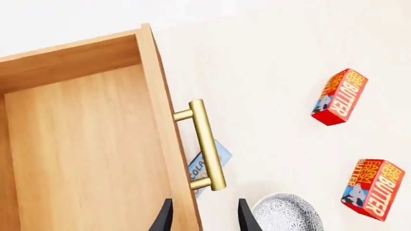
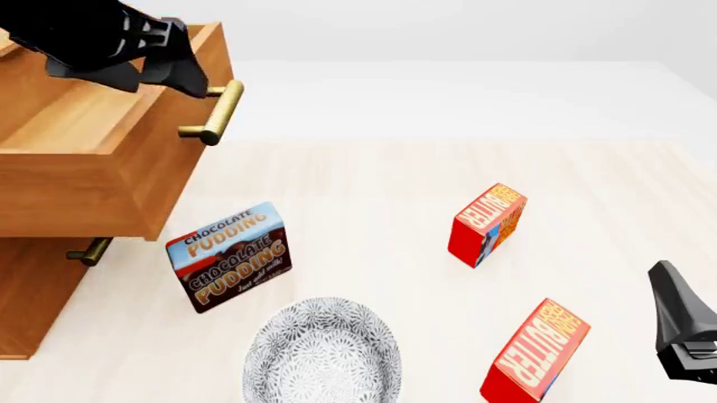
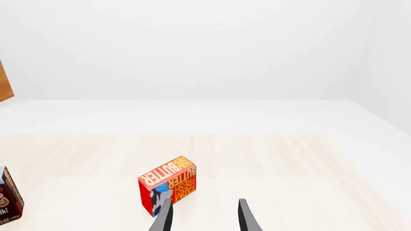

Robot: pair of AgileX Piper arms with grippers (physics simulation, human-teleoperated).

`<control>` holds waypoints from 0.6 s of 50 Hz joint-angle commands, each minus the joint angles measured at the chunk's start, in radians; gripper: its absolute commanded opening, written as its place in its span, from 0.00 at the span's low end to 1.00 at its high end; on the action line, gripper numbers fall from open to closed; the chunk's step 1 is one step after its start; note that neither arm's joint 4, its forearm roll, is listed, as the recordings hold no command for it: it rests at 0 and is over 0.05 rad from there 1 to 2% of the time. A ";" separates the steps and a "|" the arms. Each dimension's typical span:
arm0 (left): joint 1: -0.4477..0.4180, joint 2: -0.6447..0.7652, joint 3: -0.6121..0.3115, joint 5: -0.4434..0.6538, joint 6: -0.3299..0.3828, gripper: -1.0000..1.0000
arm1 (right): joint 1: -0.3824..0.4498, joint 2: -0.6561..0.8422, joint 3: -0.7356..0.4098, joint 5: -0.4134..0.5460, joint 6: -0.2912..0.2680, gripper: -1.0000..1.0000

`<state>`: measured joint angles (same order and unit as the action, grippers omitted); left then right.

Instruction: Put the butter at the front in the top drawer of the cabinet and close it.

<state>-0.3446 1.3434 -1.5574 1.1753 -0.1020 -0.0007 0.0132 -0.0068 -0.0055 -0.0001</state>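
Only frontally: lower drawer's handle [image 2: 90, 251].

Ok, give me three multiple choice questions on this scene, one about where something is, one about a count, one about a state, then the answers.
1. Where does the chocolate pudding box stand?
A. Inside the top drawer
B. On the table beside the cabinet, just beyond the patterned bowl
C. On top of a butter carton

2. How many butter cartons are on the table?
A. One
B. Two
C. Three

3. What state is the top drawer in?
A. Pulled open, nothing in the part that shows
B. Shut flush
C. Open with a butter carton inside

Answers:
1 B: it stands on the table between the cabinet and the patterned bowl.
2 B: one butter is at the front, the other butter carton farther back.
3 A: it juts out over the lower drawer, bare wood inside, the left tool over it.
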 commanded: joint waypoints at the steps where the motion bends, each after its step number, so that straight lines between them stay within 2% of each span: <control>1: 0.012 -0.033 -0.060 0.044 0.059 1.00 | 0.000 -0.002 0.001 0.002 0.000 1.00; 6: 0.008 -0.051 -0.045 0.045 0.078 1.00 | 0.000 -0.002 0.001 0.002 0.000 1.00; 8: -0.024 -0.054 -0.053 0.045 0.079 1.00 | 0.000 -0.002 0.001 0.002 0.000 1.00; 15: -0.051 -0.077 -0.058 0.045 0.106 1.00 | 0.000 -0.002 0.001 0.002 0.000 1.00; 23: -0.134 -0.097 -0.132 0.040 0.147 1.00 | 0.000 -0.002 0.001 0.002 0.000 1.00; 26: -0.147 -0.098 -0.118 0.028 0.199 1.00 | 0.000 -0.003 0.001 0.002 0.000 1.00; 27: -0.176 -0.096 -0.122 0.010 0.202 1.00 | 0.000 -0.003 0.001 0.002 0.000 1.00; 30: -0.175 -0.105 -0.104 -0.006 0.240 1.00 | 0.000 -0.002 0.001 0.002 0.000 1.00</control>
<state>-0.4602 1.2572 -1.6571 1.2014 0.0584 -0.0007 0.0132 -0.0068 -0.0055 -0.0001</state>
